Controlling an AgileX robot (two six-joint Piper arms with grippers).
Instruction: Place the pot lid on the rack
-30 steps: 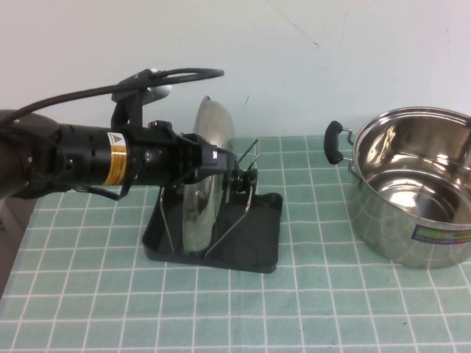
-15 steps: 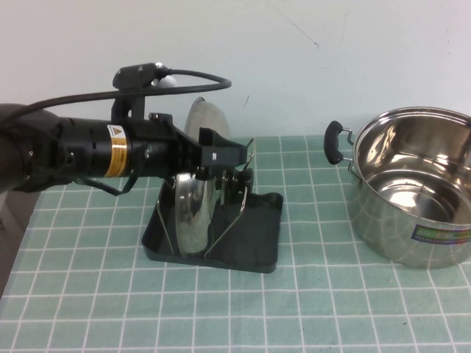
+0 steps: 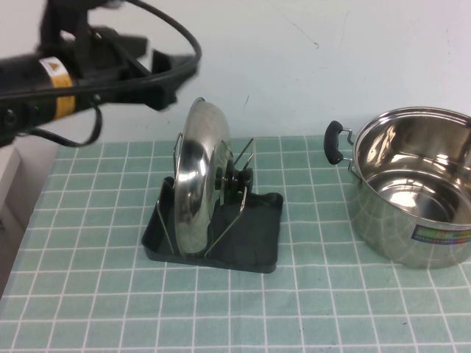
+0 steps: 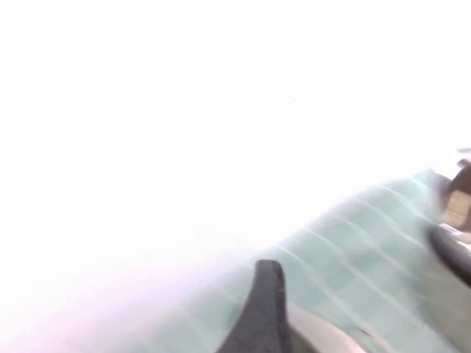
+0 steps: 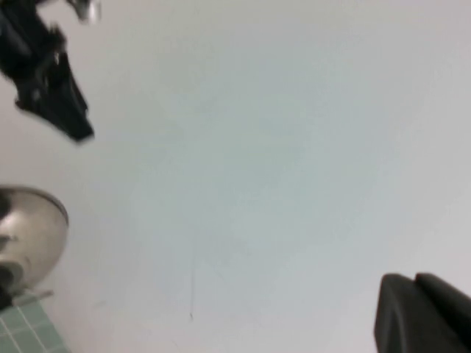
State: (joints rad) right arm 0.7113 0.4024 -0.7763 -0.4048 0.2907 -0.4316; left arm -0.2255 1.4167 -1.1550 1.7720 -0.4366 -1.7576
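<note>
The left arm [image 3: 44, 88] is a black cylindrical body wearing a yellow band with a small white warning label. A thick black cable loops from it. Its black left gripper [image 3: 158, 92] has blocky, matte plastic fingers.

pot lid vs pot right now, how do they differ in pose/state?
The pot lid stands on edge, propped between the wire prongs of the rack; the pot sits upright on the table, open mouth up. The lid is a shallow dome with a central black knob; the pot is deep, with a black side handle and a label. Both are shiny steel and untouched: the left claw is above and left of the lid, the right claw elsewhere.
</note>
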